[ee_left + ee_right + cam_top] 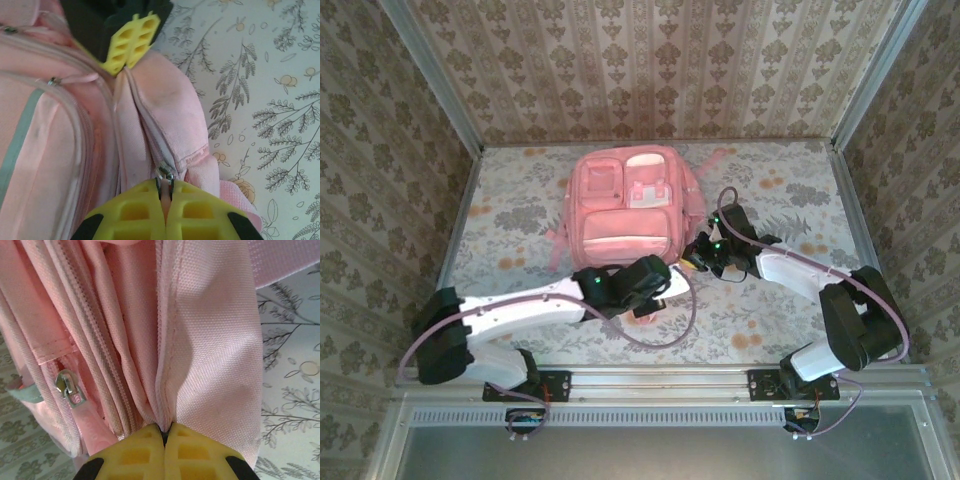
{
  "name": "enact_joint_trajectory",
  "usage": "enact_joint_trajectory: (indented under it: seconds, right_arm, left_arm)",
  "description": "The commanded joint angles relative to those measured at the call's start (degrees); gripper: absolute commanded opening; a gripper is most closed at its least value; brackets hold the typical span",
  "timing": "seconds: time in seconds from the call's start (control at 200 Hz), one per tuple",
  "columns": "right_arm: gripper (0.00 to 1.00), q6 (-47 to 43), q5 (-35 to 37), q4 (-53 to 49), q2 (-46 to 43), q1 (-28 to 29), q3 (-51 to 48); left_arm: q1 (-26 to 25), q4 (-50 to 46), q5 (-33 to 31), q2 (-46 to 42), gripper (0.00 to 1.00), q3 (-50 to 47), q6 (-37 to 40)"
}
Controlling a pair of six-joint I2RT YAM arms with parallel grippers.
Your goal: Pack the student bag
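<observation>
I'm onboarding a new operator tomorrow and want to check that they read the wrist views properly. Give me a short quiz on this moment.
1. True or false: the left hand is shut on a zipper pull of the pink backpack.
2. What does the right hand pinch? A: a shoulder strap. B: a fold of the backpack's fabric. C: nothing, it is open.
3. Fill in: the backpack lies on a table cover with a ___ print.

Key: 1 true; 2 B; 3 floral.
</observation>
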Motion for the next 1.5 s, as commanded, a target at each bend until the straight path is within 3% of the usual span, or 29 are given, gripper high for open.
enact_joint_trajectory:
  seconds: [0.0, 0.24, 0.51, 0.88, 0.94, 1.04, 1.125, 1.27, 1.395, 1.495]
  right_arm:
    - [0.01, -3.21, 4.66, -1.61, 0.93, -0.21, 3.14]
    - [0.0, -5.56, 11.91, -7.88, -0.09, -1.14, 4.5]
    - [0.0, -3.01, 14.66, -7.13, -0.18, -5.57, 1.45]
    - [0.0, -2.78, 11.76, -3.93, -0.63, -9.05, -0.11]
    - [0.09, -3.4, 8.05, -1.89, -1.11, -8.65, 0.0]
    - [0.45, -3.79, 0.11, -0.81, -2.31, -6.76, 1.55]
    - [0.57, -3.83, -1.06, -3.12, -6.3, -4.61, 2.16]
    - [0.6, -2.85, -2.88, -8.76, -12.56, -2.04, 2.43]
    - [0.52, 0.16, -4.65, -7.67, -16.14, 0.48, -0.37]
    - [0.51, -0.85, -2.98, -9.37, -15.0, 3.56, 0.34]
  left_arm:
    - [-1.45, -7.84, 6.46, 3.73, 0.0, 8.22, 3.8]
    - [-2.13, -17.83, 11.93, 9.24, 0.0, 15.53, -0.21]
    - [-3.06, -17.77, 10.61, 4.53, 0.0, 8.12, -3.2]
    - [-3.04, -16.18, 8.39, -2.85, 0.0, 2.03, -5.39]
    - [-2.97, -14.62, 8.51, -3.63, 0.0, 1.81, -5.44]
    - [-2.95, -12.76, 7.97, -3.87, 0.0, 3.52, -5.1]
    - [-3.04, -12.85, 7.29, -3.98, 0.0, 5.78, -4.2]
    - [-3.26, -14.7, 5.08, -6.11, 0.0, 7.18, -2.81]
    - [-3.31, -14.83, 4.69, -9.14, 0.0, 5.31, -2.44]
    - [-3.21, -15.07, 4.29, -10.5, 0.0, 4.15, -2.54]
